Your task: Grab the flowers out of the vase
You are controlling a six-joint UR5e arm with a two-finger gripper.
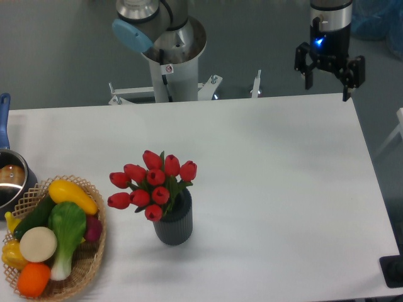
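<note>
Nine or so red tulip buds, the flowers (153,184), are standing in the vase (174,221), a dark ribbed cylinder sitting left of centre on the white tabletop (271,182). The heads are leaning toward the left, overhanging the vase rim on that side; the stems are hidden inside the vase.

Item, gripper (326,75): hanging above the far right corner of the tabletop, well apart from the flowers, fingers spread apart and holding nothing, a blue light glowing on its body.

Item, wicker basket (88,261) at the near left edge, carrying toy vegetables; near the vase but not touching it. Item, metal pot (11,181) with a blue handle, at the left edge behind the basket.

Step in hand, as judged: the approach has only just begun, so nothing of the task is done. Doing it well is likely calling for a long travel toward the near left, then a descent with fingers wide, straddling the bunch just under the heads where the leaves are narrowing, rather than squeezing the buds. Closing should be gentle, and the lift straight up, so the vase is not tipping or riding along with the stems.
</note>
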